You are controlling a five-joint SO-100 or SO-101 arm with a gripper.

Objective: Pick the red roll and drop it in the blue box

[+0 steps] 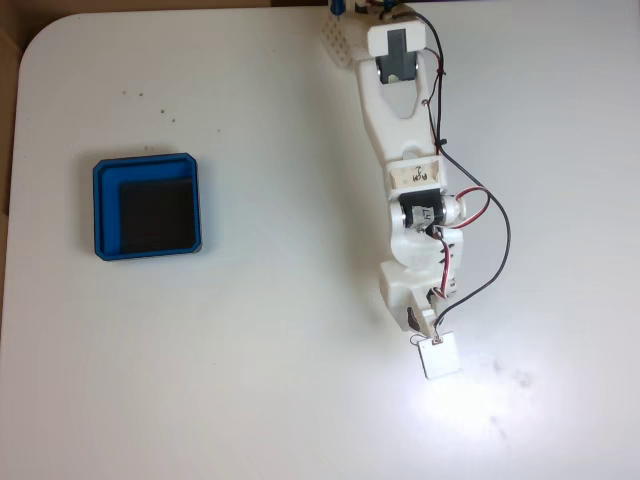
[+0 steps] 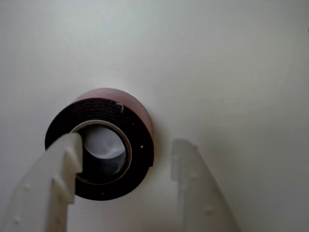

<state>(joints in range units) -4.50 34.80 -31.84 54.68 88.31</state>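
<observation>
The red roll [image 2: 137, 145] lies flat on the white table in the wrist view, showing a dark top face, a hollow centre and a pale red side. My gripper [image 2: 128, 142] is open and straddles the roll's right wall. Its left fingertip [image 2: 67, 154] is over the hollow centre, and its right fingertip [image 2: 186, 157] is outside the roll, a small gap away. In the fixed view the gripper [image 1: 413, 320] points down at the table right of centre and covers the roll. The blue box [image 1: 100, 210], with a black floor, sits far off at the left.
The white table [image 1: 270, 380] is bare between the arm and the box. A bright light patch falls beside a small white square plate [image 1: 440, 357] on the wrist. Red and black wires [image 1: 495, 250] loop out to the arm's right.
</observation>
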